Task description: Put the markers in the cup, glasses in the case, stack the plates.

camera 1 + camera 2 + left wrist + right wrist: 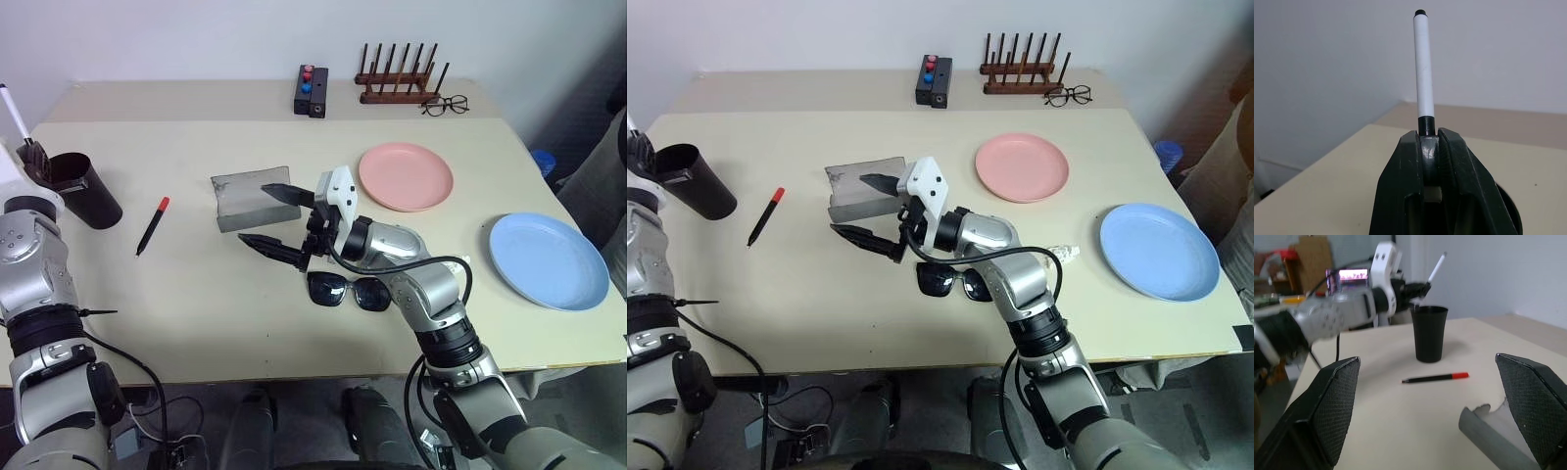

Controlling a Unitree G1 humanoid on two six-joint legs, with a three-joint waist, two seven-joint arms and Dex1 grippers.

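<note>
Left gripper (pixel 1418 290) is pinched on the white marker (pixel 1423 66), gripping its black-capped end w/ the white barrel sticking up and out, just above and beside the rim of the dark cup (pixel 86 188). Step in hand looks like markers-into-cup; next move prob. calls for bringing the marker over the cup mouth, tipping it down and letting go. Red-capped marker (pixel 152 225) lies flat on the table (pixel 196 313) near the cup. Right gripper (pixel 279 220) is spread wide, empty, hovering by the open grey case (pixel 250 198); black sunglasses (pixel 348 291) rest just under that arm. Pink plate (pixel 406 176) and blue plate (pixel 548 260) sit apart, unstacked.
</note>
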